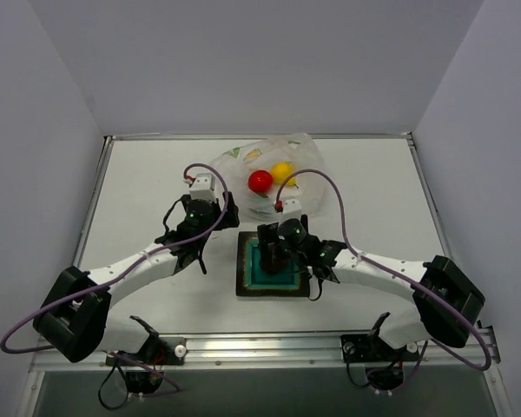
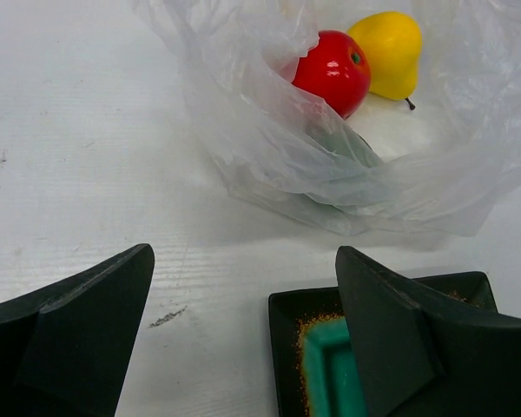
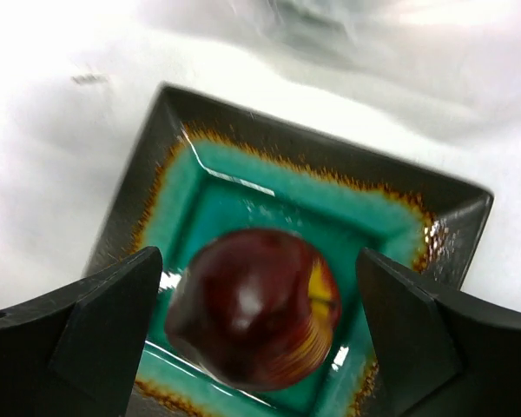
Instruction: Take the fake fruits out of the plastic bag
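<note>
Right gripper [image 3: 259,256]: fingers spread wide, gripping nothing. The dark red fruit [image 3: 253,306] sits between them at bottom centre of the right wrist view, with a thin gap on each side, over the teal well of the plate [image 3: 286,143]. It is blurred, so I cannot tell if it rests on the plate or hangs just above it. Either way it is out of the bag.

Left gripper [image 2: 243,252]: fingers open too and empty, well above the bare table [image 2: 78,130]. A plate corner sits under its finger at lower right of the frame.

The bag [image 2: 243,130] fills the upper half of the left wrist view, crumpled, with a fold lying across its front. The red fruit [image 2: 332,71] is upper centre-right, top uncovered, lower part behind the fold. The yellow fruit [image 2: 386,52] is just beside it on the right. It is pear-shaped, its long axis roughly up-down in frame, stalk end toward the camera. A dull green shape [image 2: 334,152] shows through the plastic just below the red one. It is probably the green fruit, not sure.

Key relation: the red fruit lies ahead and to the right of the left fingers, off their centre line, with the fold between. In the top view the bag is top centre, directly above the plate, so the right arm lines up more squarely. Three fruits look left to take. A reach for the red one likely needs to come over the fold.
</note>
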You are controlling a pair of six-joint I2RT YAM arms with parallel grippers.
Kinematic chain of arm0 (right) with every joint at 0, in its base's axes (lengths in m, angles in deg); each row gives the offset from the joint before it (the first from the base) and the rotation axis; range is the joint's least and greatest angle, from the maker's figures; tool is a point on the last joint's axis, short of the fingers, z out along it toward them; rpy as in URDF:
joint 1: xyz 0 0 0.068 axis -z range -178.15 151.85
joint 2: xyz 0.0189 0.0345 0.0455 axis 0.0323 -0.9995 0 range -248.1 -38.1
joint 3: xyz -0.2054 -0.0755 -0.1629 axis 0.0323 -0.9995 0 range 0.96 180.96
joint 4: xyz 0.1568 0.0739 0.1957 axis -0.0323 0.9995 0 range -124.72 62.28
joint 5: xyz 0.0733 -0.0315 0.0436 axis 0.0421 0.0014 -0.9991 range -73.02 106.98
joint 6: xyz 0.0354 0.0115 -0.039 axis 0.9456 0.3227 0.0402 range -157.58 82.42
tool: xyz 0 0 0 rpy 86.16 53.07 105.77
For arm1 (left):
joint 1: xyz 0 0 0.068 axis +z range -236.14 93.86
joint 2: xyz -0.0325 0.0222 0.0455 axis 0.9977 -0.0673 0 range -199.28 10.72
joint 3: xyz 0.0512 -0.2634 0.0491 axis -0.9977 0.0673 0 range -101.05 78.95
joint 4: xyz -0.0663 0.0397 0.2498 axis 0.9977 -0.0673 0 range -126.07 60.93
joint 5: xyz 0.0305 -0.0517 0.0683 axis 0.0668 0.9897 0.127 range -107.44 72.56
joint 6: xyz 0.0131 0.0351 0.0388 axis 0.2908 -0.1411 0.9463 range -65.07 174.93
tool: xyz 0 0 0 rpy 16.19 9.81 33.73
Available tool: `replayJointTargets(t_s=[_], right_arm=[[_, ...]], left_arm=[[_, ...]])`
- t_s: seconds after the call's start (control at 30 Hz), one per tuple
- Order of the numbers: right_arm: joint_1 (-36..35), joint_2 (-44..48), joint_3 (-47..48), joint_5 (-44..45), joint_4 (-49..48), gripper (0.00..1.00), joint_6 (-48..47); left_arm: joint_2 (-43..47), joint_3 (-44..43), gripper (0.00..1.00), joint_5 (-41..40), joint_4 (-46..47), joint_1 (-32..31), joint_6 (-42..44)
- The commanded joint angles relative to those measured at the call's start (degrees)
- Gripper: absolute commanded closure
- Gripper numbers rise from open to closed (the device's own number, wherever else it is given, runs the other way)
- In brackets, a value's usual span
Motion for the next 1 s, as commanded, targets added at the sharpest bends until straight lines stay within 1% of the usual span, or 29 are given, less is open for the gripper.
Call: replayJointTargets(t_s=[0.0, 0.03, 0.1, 0.13, 0.2, 0.23, 0.27, 0.3, 0.33, 0.37, 0.4, 0.43, 0.5, 0.53, 0.67, 0.77, 0.97], right_arm=[[1.49, 4.00, 5.07, 2.70, 0.59, 0.12, -1.72], [2.37, 4.35, 6.03, 1.12, 0.50, 0.16, -1.98], [4.39, 3.40, 9.37, 1.19, 0.33, 0.20, -1.64], [6.92, 1.30, 10.86, 2.33, 0.24, 0.25, -0.94], [9.14, -1.69, 15.68, 5.40, -0.11, 0.31, 0.47], [10.28, -5.19, 17.19, 6.89, -0.98, 0.35, 1.43], [10.81, -6.88, 18.51, 9.78, -2.21, 0.36, 2.05], [11.25, -8.98, 21.66, 10.42, -3.87, 0.36, 2.75], [11.60, -13.01, 23.25, 11.03, -4.76, 0.36, 3.89], [11.78, -14.87, 26.23, 14.09, -6.51, 0.35, 4.34], [11.87, -16.98, 27.65, 15.25, -7.31, 0.33, 5.04], [12.13, -20.74, 29.06, 15.52, -7.84, 0.30, 6.52], [12.49, -24.10, 31.78, 17.26, -8.89, 0.27, 7.94], [12.49, -27.08, 34.14, 18.24, -9.07, 0.23, 8.47], [13.10, -32.73, 38.90, 20.79, -9.08, 0.20, 11.89], [13.80, -36.42, 41.63, 19.92, -9.08, 0.19, 14.71], [14.24, -40.82, 43.39, 19.13, -9.43, 0.14, 19.89]], left_arm=[[0.08, -1.78, 0.16, -1.38, 1.02, -0.26, 1.70], [-0.10, -1.78, 0.16, -1.46, 1.19, -0.26, 1.70], [-0.37, -1.61, 0.16, -1.81, 1.54, -0.34, 1.70], [-0.37, -1.43, 0.16, -1.90, 1.89, -0.34, 1.70], [0.16, -0.12, 0.16, -1.90, 3.29, -0.26, 1.70], [0.42, 0.15, 0.16, -2.34, 4.00, -0.26, 1.79], [0.68, 0.24, 0.16, -2.52, 4.00, -0.26, 1.88], [0.77, 0.24, 0.16, -2.78, 3.92, -0.34, 2.05], [0.69, 0.24, 0.16, -3.04, 3.83, -0.34, 2.14], [0.51, 0.24, 0.16, -3.05, 3.91, -0.26, 2.23], [0.34, 0.33, 0.16, -3.13, 4.00, -0.17, 2.23], [0.16, 0.33, 0.16, -3.13, 4.09, -0.26, 2.23], [-0.37, 0.59, 0.16, -3.13, 5.14, -0.17, 2.23], [-0.46, 0.94, 0.16, -3.05, 5.49, -0.17, 2.23], [-0.81, 1.03, 0.16, -2.96, 5.94, -0.26, 2.14], [-0.81, 1.29, 0.16, -3.05, 6.20, -0.17, 2.05], [-0.98, 1.29, 0.16, -2.96, 6.29, -0.17, 1.88]])
